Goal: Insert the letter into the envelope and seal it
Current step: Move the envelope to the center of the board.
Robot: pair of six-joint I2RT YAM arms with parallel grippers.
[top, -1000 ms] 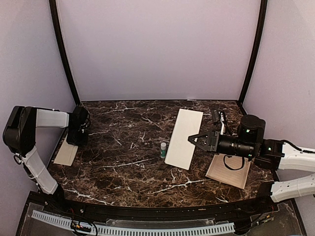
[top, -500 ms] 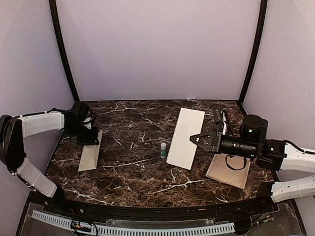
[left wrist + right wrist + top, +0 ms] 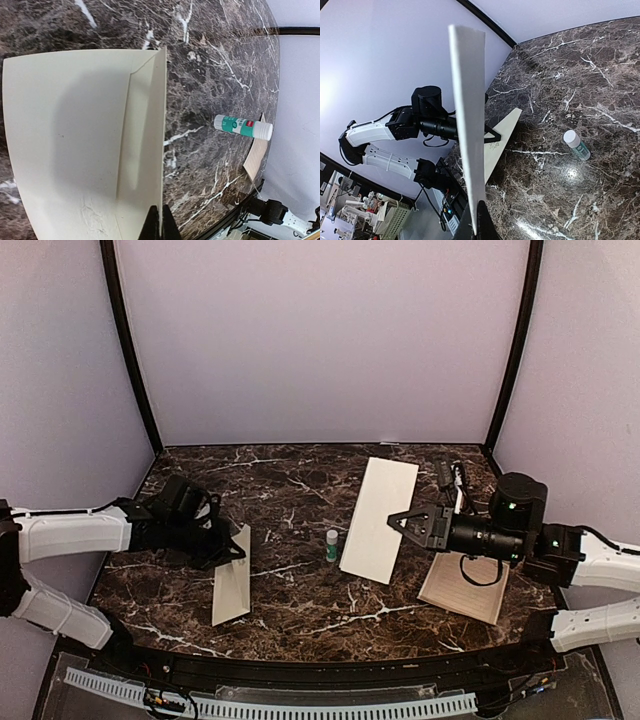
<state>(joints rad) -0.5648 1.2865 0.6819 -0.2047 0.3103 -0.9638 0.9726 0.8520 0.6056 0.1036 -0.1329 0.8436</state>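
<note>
Left end effector point(image 3: 240, 555): jaws closed tight on one long edge of the envelope point(image 3: 232, 590), pinching the paper.
Envelope: held over the near-left part of the table point(image 3: 290, 490), tilted, its far end up at the fingers; the left wrist view shows a fold line along its cream face point(image 3: 75, 140). Whether its low end touches the table cannot be told.
Right end effector point(image 3: 392, 523): jaws closed on the right edge of the letter point(image 3: 375, 500), a long plain cream sheet.
Letter: lifted over the centre-right of the table; edge-on and upright in the right wrist view point(image 3: 470, 125).
Glue stick point(image 3: 332, 545): on the table between the two sheets, just left of the letter, well right of the envelope.
Bordered sheet point(image 3: 462, 592): flat on the near-right of the table, partly under the right arm.
</note>
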